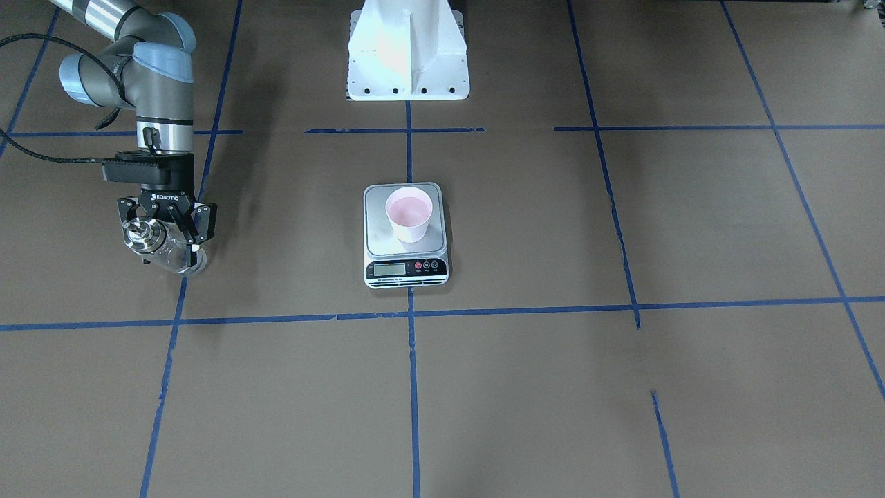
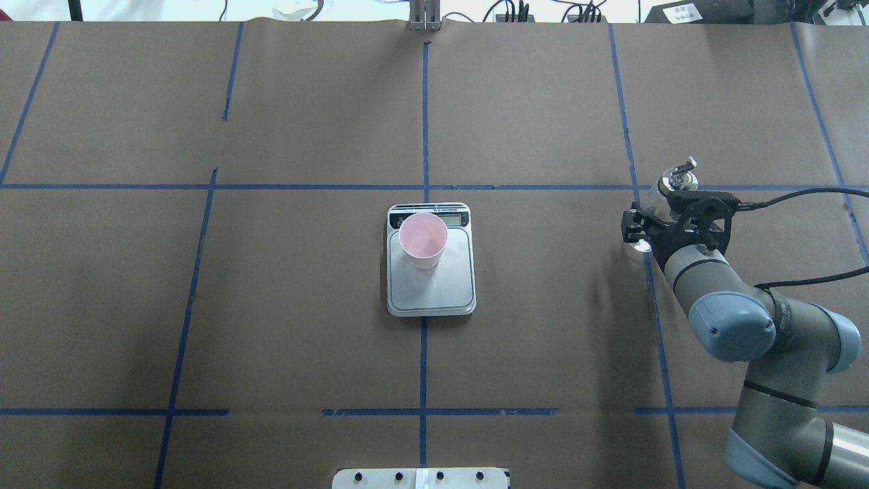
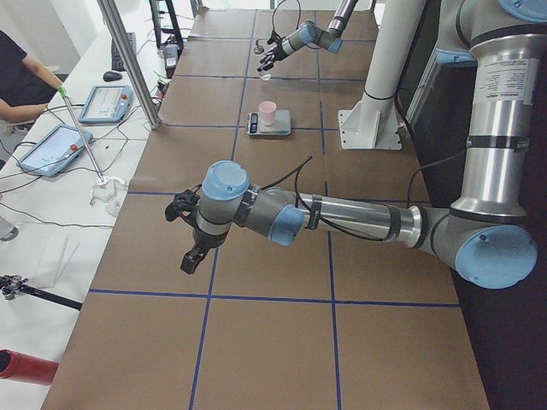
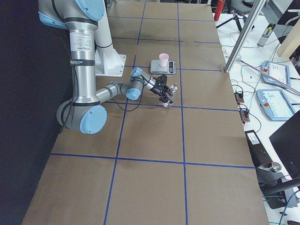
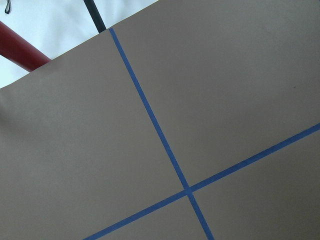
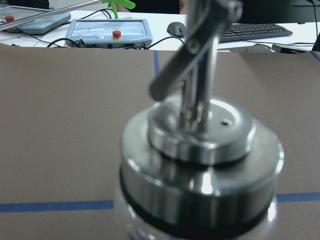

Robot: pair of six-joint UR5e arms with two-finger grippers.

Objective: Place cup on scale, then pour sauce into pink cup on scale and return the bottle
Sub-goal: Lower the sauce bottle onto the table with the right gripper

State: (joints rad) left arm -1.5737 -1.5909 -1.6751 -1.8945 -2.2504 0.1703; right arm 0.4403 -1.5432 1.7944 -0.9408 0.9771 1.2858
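The pink cup (image 1: 409, 213) stands upright on the silver scale (image 1: 377, 241) at the table's middle; they also show in the overhead view, cup (image 2: 423, 238) and scale (image 2: 434, 292). My right gripper (image 1: 166, 232) is shut on the clear glass bottle (image 1: 153, 242), far to the scale's side, clearly tilted and close to the table. The bottle's metal collar and spout fill the right wrist view (image 6: 200, 150) and stick out beyond the gripper (image 2: 662, 221) in the overhead view (image 2: 679, 175). My left gripper (image 3: 191, 254) shows only in the exterior left view, open and empty.
The white robot pedestal (image 1: 408, 55) stands behind the scale. Blue tape lines (image 1: 413, 311) grid the brown paper. A red cylinder (image 5: 17, 50) lies off the table's end near the left arm. Operator tablets (image 4: 274, 101) sit on the desk across the table.
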